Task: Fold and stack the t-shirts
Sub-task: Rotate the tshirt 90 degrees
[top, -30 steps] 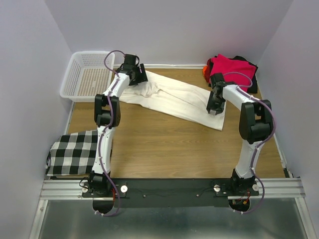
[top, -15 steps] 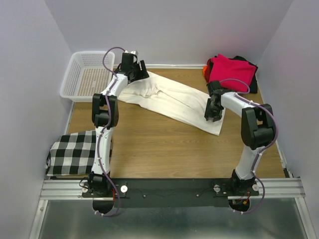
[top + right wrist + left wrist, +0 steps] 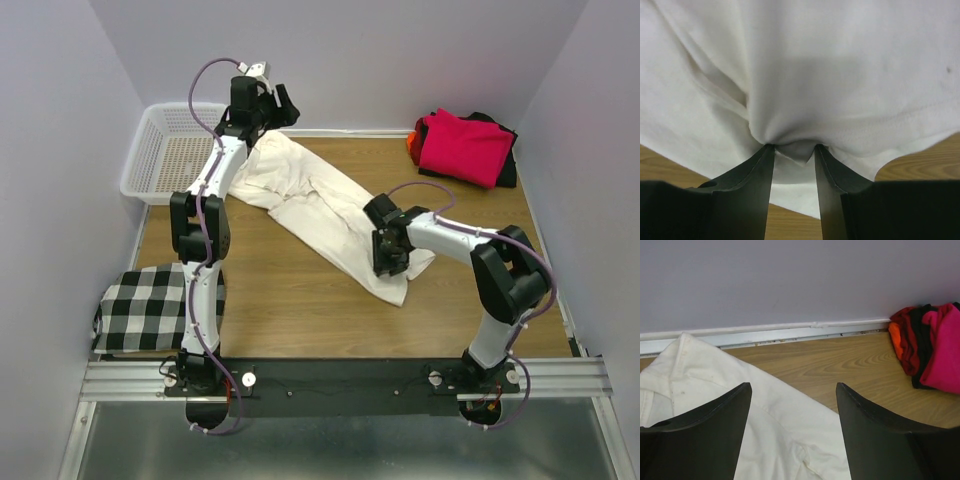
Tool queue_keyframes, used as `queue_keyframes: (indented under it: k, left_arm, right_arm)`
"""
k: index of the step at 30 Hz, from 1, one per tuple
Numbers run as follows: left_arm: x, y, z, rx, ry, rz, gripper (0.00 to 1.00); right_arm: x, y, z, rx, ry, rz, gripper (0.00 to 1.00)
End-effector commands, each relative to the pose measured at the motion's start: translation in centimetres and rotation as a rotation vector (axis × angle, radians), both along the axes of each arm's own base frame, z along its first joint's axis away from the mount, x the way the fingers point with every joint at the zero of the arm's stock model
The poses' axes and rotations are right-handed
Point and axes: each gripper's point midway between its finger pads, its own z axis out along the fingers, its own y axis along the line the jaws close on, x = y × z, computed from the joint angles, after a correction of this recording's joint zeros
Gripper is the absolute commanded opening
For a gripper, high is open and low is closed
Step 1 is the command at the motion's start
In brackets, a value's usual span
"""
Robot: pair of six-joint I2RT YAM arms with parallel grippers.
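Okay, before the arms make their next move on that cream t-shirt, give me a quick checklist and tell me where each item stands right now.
1. Grip on cloth: ok, the right gripper pinches bunched fabric of the cream t-shirt.
2. Other hand free: ok, the left gripper is open with nothing between its fingers.
3. Shirt spread flat: not ok, it lies diagonal and rumpled.
4. Finished pile out of the way: ok, the folded stack sits apart from the cream t-shirt.
5. How many layers the pinch holds: cannot tell.
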Motion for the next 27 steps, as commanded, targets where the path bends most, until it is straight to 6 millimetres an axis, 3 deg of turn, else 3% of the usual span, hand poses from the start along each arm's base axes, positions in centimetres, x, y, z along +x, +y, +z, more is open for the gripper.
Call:
queue_keyframes:
  k: [1,5,7,11,13,14,19,23,27]
  left_arm:
    - [-1.8,-0.7,-1.0,0.003,0.044,-0.042,0.78]
    - [-2.7,-1.0,-1.6,0.011,0.07,-0.053,0.78]
    - [-3.2,-1.2,-1.9,0.016,0.086,-0.052,0.78]
    - [-4.3,-1.4,-3.0,0.04,0.125,-0.022,0.78]
    - [-4.8,-1.3,-4.0,0.06,0.161,0.022,0.78]
    - [-5.3,-1.3,-4.7,0.072,0.193,0.039,0.78]
    - [-7.3,-1.8,-7.3,0.139,0.283,0.136,0.78]
    - [-9.0,-3.1,-9.5,0.194,0.361,0.191,0.78]
    - [-9.9,-3.4,-11.1,0.206,0.429,0.25,0.78]
  right_arm:
    - [-5.2,5.7,-3.3,0.023,0.145,0.109,0.45]
    - [-7.4,9.2,-4.1,0.004,0.153,0.246,0.43]
    - [-8.5,9.9,-3.8,0.005,0.151,0.292,0.43]
    - [-9.8,8.7,-2.9,0.001,0.139,0.344,0.43]
    - [-11.3,6.7,-3.0,-0.016,0.152,0.347,0.43]
    - [-11.5,6.6,-1.9,0.01,0.129,0.354,0.43]
    - [-15.4,2.8,-1.9,0.022,0.174,0.337,0.43]
    - [-17.1,1.4,-1.4,0.058,0.17,0.307,0.43]
    - [-17.2,1.6,-0.3,0.096,0.137,0.287,0.43]
